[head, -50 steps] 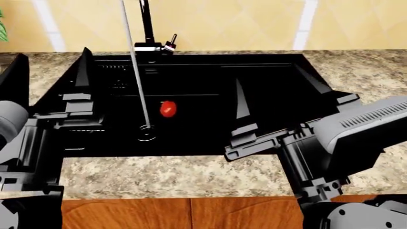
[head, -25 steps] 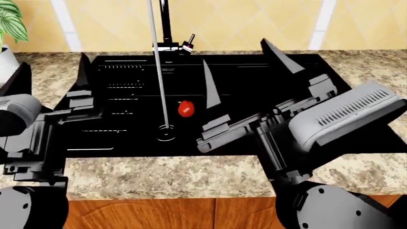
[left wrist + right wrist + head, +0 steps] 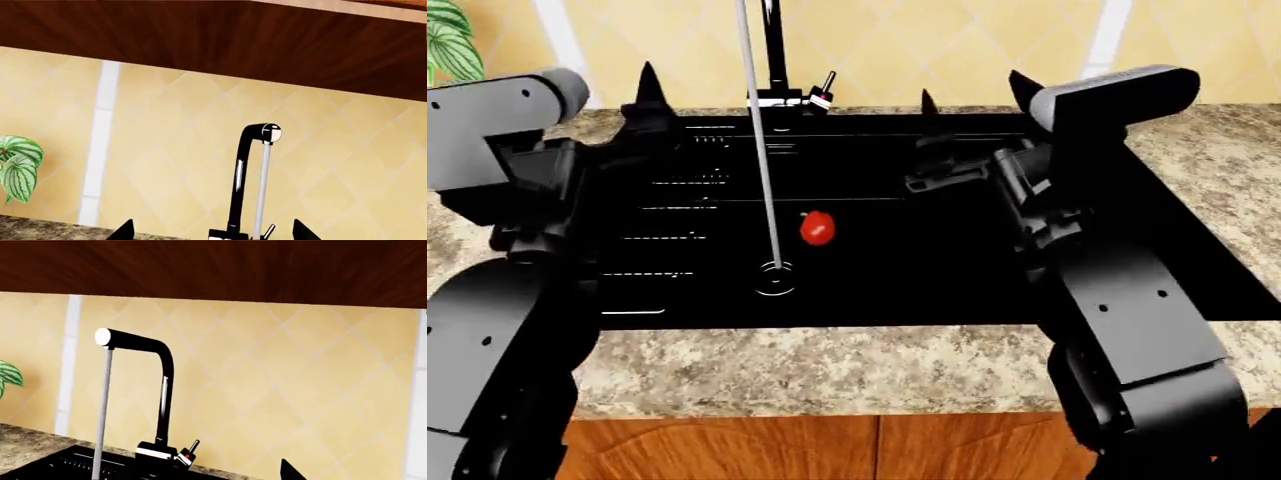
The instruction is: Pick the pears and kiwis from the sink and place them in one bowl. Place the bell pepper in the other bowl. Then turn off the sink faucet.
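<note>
a striped plant (image 3: 451,45) is seen at the far left by the tiled wall. the left gripper (image 3: 208,231) is raised over the left rim of the sink (image 3: 988,290), fingers spread wide with nothing between them. a thin stream of water (image 3: 761,150) is seen running from the faucet (image 3: 777,60) to the drain (image 3: 775,277). the red pepper (image 3: 817,228) is seen lying on the sink floor just beside the drain. the right gripper (image 3: 974,105) is held up near the back rim; whether it is spread or closed cannot be told. granite counter (image 3: 827,370) is seen in front.
</note>
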